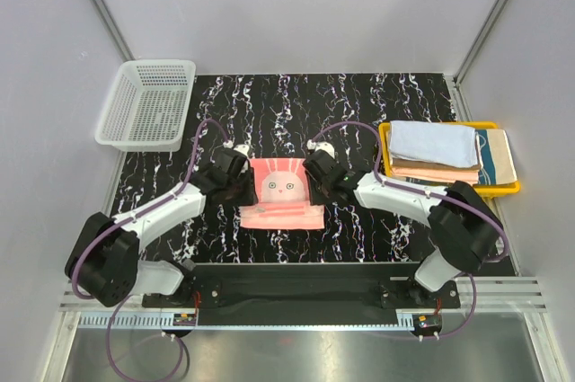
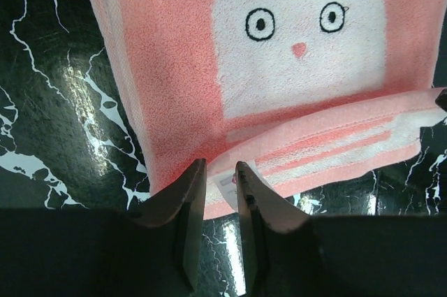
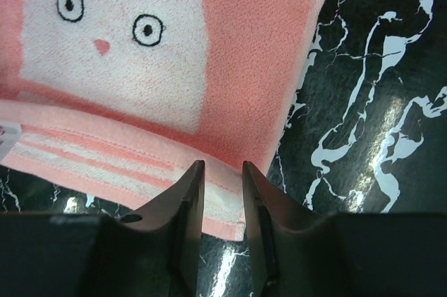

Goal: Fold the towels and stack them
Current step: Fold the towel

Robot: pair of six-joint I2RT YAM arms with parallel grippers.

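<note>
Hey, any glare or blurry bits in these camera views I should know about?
Left wrist view: glare patches on the glossy black table, end effector fingers dark and soft up close; right wrist view: same near blur, pink towel sharp; top external view: evenly lit, sheen on the metal strip.

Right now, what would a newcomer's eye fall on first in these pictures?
First, the coral pink towel with a white animal face, mid-table, its folded near edge between the fingers of the left gripper and the right gripper. Next, the yellow plastic tray at the right holding a stack of folded towels, and the white mesh basket at the far left.
</note>
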